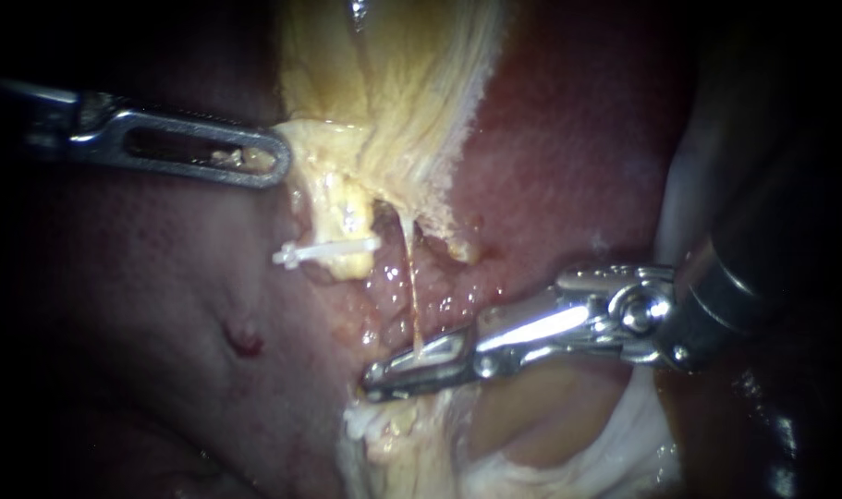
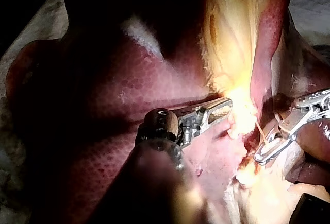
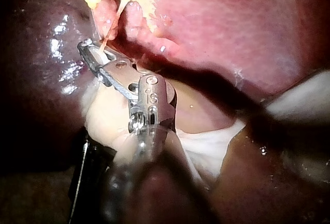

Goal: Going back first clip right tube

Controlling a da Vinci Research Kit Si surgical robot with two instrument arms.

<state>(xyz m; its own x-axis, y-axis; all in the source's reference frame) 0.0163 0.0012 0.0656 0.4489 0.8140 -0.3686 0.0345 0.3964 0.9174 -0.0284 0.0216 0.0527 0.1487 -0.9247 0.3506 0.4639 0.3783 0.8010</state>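
Left instrument (image 1: 269,164): enters from the left of the endoscope view, with a slotted jaw lying flat.
Left jaws: pressed together on the edge of the yellow tissue (image 1: 393,83). A bit of that tissue shows through the slot. Same clamp seen in the left wrist view (image 2: 226,106).
Yellow tissue: fibrous band ahead of the left jaws, narrowing toward the clip.
Clip (image 1: 328,249): white, set crosswise on a pale yellow tube (image 1: 335,208), just under the left jaws' tip and clear of them. Well apart from the right instrument's tip.
Tube: short stalk hanging from the yellow tissue. Whether this is the left or the right one cannot be told.
Right instrument (image 1: 379,377): enters from the right, with its tip past the clip's level and not touching the clip.
Right instrument, spread or pressed together: cannot tell from any view.
Thin strand (image 1: 409,286): yellowish thread beside the clipped tube, running from the yellow tissue to the right instrument's tip and touching it. Also seen in the right wrist view (image 3: 103,42).
Liver (image 1: 568,157): dark red, under and around both instruments.
Red spot (image 1: 243,340): small mark on the liver, well apart from the right instrument's tip, toward the left instrument's side.
White tissue (image 3: 206,147): pale sheet beneath the right instrument's wrist.
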